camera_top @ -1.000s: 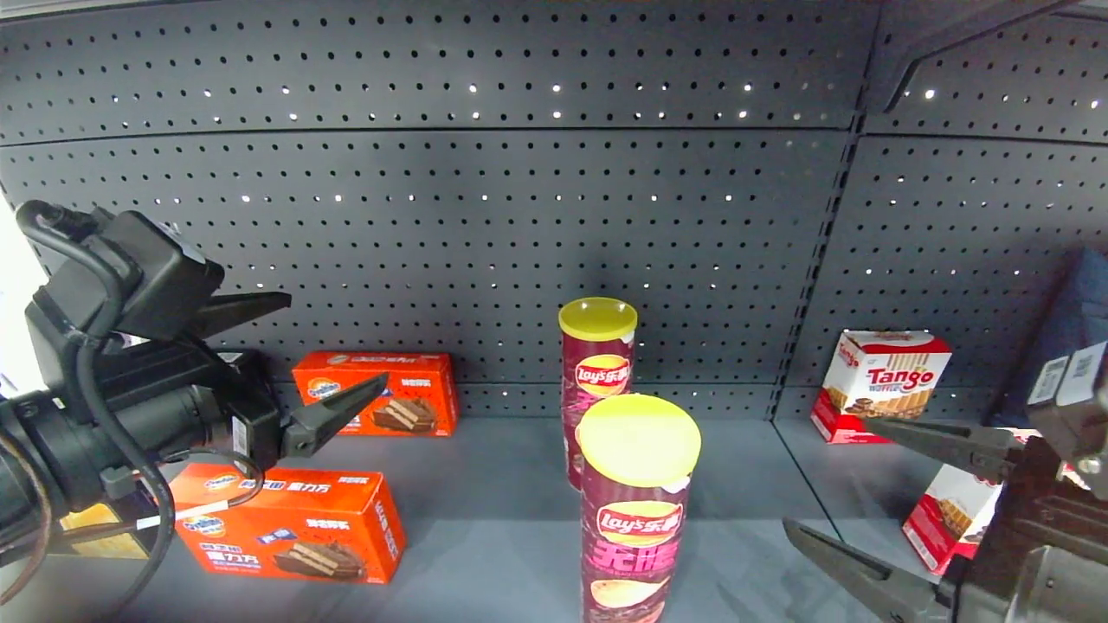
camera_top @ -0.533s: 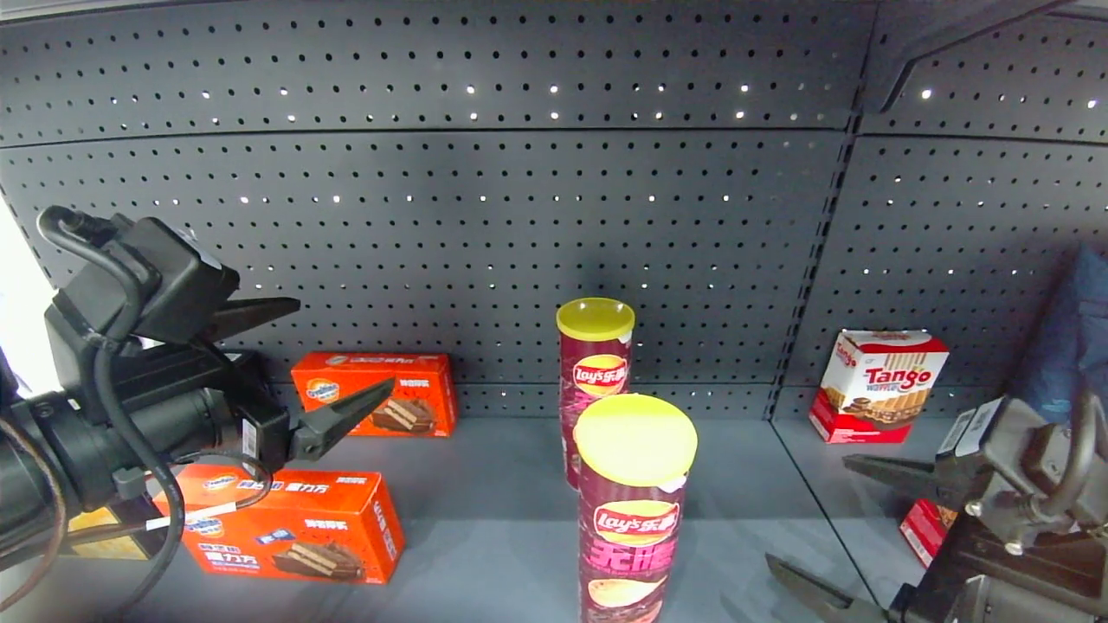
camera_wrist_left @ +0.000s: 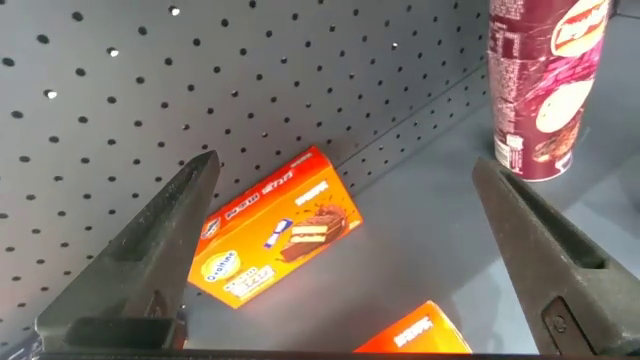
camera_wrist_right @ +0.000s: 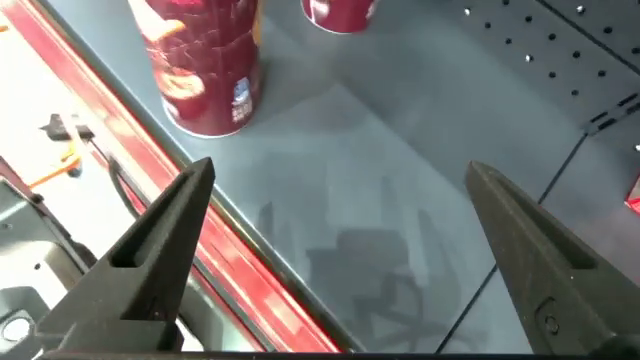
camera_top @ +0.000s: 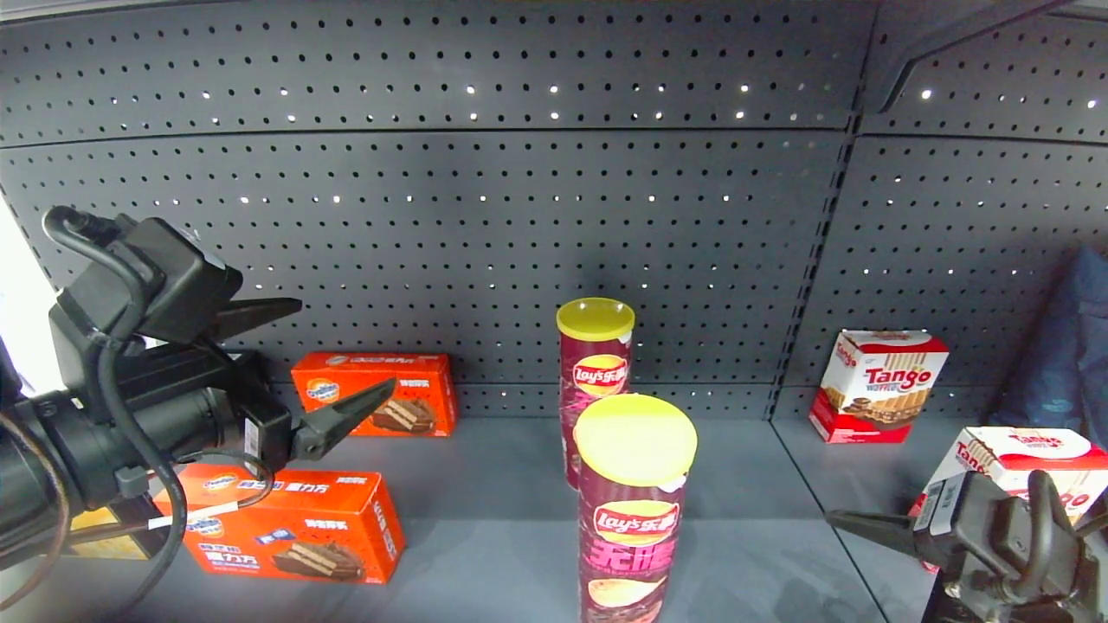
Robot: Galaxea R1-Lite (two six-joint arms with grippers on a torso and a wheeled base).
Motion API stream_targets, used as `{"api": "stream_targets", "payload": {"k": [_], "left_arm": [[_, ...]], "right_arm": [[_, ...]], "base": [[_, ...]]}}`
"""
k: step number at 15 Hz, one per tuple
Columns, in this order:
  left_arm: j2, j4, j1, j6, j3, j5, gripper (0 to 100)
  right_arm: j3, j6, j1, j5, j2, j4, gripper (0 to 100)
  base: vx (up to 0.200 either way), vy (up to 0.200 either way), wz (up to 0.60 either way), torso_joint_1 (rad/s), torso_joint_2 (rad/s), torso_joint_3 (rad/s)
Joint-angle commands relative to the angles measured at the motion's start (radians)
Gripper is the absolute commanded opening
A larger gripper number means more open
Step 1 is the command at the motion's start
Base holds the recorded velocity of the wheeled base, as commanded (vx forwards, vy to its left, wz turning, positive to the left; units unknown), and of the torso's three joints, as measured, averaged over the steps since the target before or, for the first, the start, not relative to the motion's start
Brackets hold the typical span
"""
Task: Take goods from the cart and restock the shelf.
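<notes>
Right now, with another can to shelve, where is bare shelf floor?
Widest patch: shelf floor between the orange boxes and the two chip cans. A narrower strip lies between the cans and the wafer boxes. Crowded: the left side, where the open left end effector hangs near the orange boxes.

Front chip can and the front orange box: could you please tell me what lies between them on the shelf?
Only bare grey shelf floor; the head view shows nothing standing between the front orange box and the front chip can.
</notes>
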Motion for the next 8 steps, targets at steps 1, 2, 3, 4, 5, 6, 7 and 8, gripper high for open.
{"api": "stream_targets", "payload": {"k": [1,2,3,4,5,6,7,8], "left_arm": [[0.005,0.0,-0.003,0.0,0.002,0.0,100],[0.005,0.0,-0.001,0.0,0.002,0.0,100],[0.01,0.0,-0.001,0.0,-0.003,0.0,100],[0.011,0.0,-0.001,0.0,-0.004,0.0,100],[0.016,0.001,-0.001,0.002,-0.003,0.002,100],[0.019,0.0,-0.001,0.002,-0.001,0.003,100],[0.019,0.0,-0.001,0.002,0.0,0.003,100],[0.02,0.0,-0.001,0.002,0.003,0.003,100]], "right_arm": [[-0.013,-0.003,-0.017,-0.007,0.045,-0.001,100],[-0.024,-0.003,-0.018,-0.01,0.059,-0.003,100],[-0.045,-0.003,-0.026,-0.015,0.091,-0.001,100],[-0.056,-0.003,-0.035,-0.023,0.108,-0.003,100],[-0.087,-0.003,-0.041,-0.043,0.146,-0.001,100],[-0.11,-0.001,-0.043,-0.064,0.177,-0.001,100],[-0.122,-0.001,-0.043,-0.07,0.195,-0.001,100],[-0.136,-0.001,-0.045,-0.073,0.215,-0.001,100]], "base": [[0.0,0.0,0.0,0.0,0.0,0.0],[0.0,0.0,0.0,0.0,0.0,0.0],[0.0,0.0,0.0,0.0,0.0,0.0],[0.0,0.0,0.0,0.0,0.0,0.0],[0.0,0.0,0.0,0.0,0.0,0.0],[0.0,0.0,0.0,0.0,0.0,0.0],[0.0,0.0,0.0,0.0,0.0,0.0],[0.0,0.0,0.0,0.0,0.0,0.0]]}}
